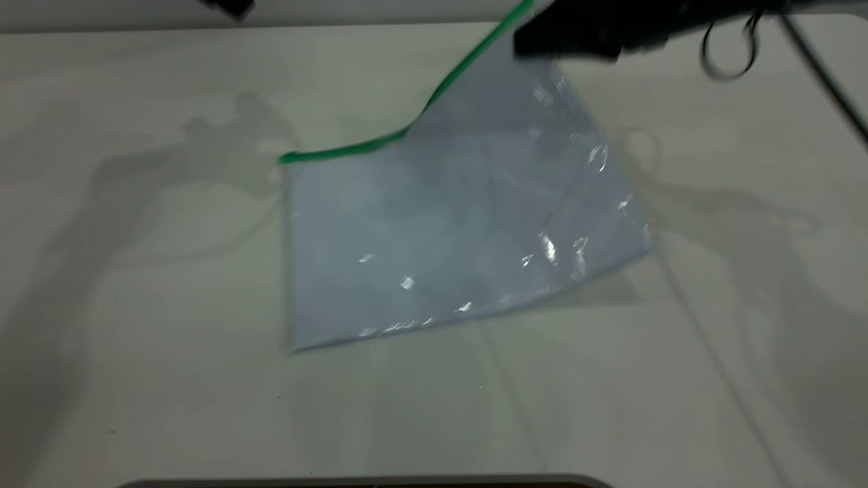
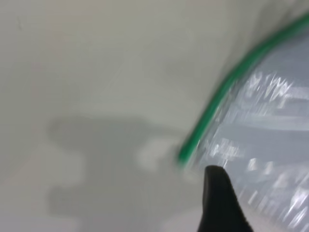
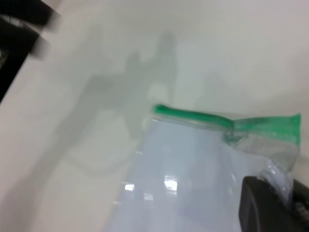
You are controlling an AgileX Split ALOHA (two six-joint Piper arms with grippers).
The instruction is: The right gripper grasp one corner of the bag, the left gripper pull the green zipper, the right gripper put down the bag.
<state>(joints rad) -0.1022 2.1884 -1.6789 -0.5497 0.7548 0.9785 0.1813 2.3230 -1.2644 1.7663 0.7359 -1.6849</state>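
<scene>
Bag [image 1: 461, 230] corner lifted by right gripper [image 1: 566, 37]; pale sheets inside.

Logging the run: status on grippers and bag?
Right gripper shut on bag corner, lifted. Left gripper well away from the green zipper end, not gripping. Nothing in the way.

right gripper [image 1: 566, 37]: cut by exterior top edge, jaws hidden behind its own dark body
left gripper [image 2: 219, 203]: only one dark finger shows in left wrist view, rest out of frame; jaw gap can't tell
green zipper [image 1: 407, 122]: upper end runs off the top edge; slider tab not made out
bag [image 2: 263, 125]: blurred in left wrist view, contents unreadable
</scene>
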